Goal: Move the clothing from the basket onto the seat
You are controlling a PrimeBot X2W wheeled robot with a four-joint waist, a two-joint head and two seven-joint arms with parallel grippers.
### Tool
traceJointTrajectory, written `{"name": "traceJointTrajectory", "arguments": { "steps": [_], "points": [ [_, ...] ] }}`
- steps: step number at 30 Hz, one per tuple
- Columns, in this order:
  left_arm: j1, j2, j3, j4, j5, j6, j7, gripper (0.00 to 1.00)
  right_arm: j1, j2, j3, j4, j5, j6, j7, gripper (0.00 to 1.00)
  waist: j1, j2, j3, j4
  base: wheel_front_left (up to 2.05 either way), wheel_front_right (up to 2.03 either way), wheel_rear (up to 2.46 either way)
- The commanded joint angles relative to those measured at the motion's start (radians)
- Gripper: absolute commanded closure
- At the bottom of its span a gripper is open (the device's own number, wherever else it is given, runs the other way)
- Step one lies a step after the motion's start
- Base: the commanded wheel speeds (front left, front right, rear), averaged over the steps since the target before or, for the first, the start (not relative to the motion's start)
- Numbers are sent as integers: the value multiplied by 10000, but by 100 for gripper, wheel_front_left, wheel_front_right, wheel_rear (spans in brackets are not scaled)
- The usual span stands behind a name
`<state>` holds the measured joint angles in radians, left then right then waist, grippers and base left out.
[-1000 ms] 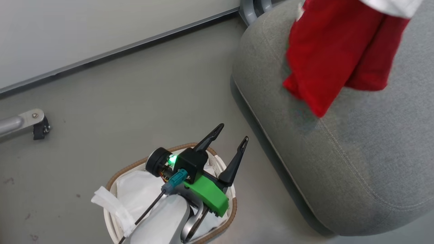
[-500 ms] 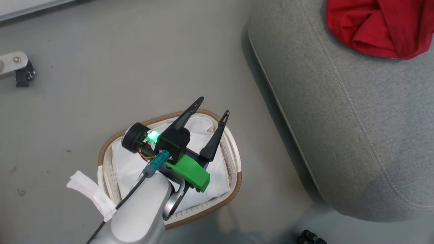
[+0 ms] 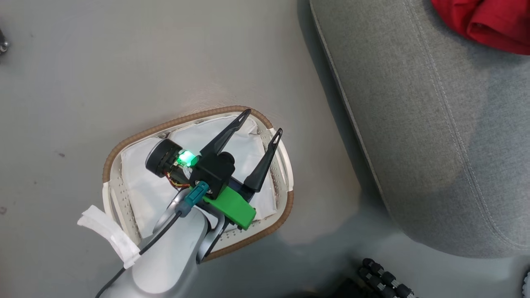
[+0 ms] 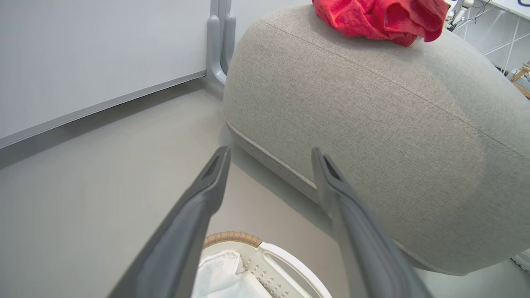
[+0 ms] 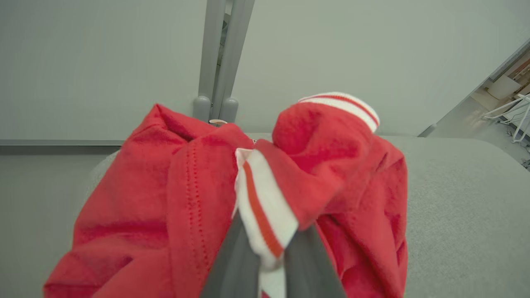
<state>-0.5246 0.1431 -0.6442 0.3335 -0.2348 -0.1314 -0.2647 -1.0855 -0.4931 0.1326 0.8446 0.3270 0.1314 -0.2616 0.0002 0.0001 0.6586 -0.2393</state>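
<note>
The white basket (image 3: pixel 124 142) with a brown rim stands on the floor, and only its white liner shows inside. My left gripper (image 3: pixel 263 121) hovers over it, open and holding nothing; its two fingers (image 4: pixel 270 152) stand wide apart in the left wrist view, above the basket rim (image 4: pixel 232 238). The red clothing (image 3: pixel 488 20) lies bunched on the grey seat (image 3: pixel 434 124) at the upper right, and it tops the seat (image 4: pixel 372 124) as a red heap (image 4: pixel 381 18). My right gripper (image 5: pixel 267 248) is shut on the clothing (image 5: pixel 165 198), at its white-striped trim, over the seat (image 5: pixel 455 198).
A white strip is fixed to my left arm's cable, beside the basket's near left side. Dark ribbed parts (image 3: pixel 381 277) show at the bottom of the head view. A pale wall with a grey post (image 4: pixel 217 49) stands behind the seat. Grey floor lies between basket and seat.
The head camera has tilted down, shifting the whole picture. The clothing, hanging above the seat a second ago, now lies bunched on it. My left gripper stays open over the basket.
</note>
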Motion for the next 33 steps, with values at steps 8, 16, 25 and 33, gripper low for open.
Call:
{"name": "traceJointTrajectory", "arguments": {
  "steps": [8,16,25,33],
  "points": [
    [-32,91,47,103,4,21,8,0,1342,592,-533,-831,-579,-15,-46,0,-2,-1,-297,-262,0,0,0],
    [235,-69,61,139,-31,22,8,0,2675,1058,-922,-1693,-1310,-15,-46,0,-2,-1,-1029,-305,0,0,0],
    [600,-463,220,186,-436,21,8,0,3595,932,-770,-2098,-1626,-15,-46,0,-2,-1,-2498,92,0,0,0],
    [1020,-806,883,154,-673,46,8,0,3527,523,-657,-2382,-1716,-15,-47,0,-2,-1,-3777,944,0,0,0]
  ]
}}
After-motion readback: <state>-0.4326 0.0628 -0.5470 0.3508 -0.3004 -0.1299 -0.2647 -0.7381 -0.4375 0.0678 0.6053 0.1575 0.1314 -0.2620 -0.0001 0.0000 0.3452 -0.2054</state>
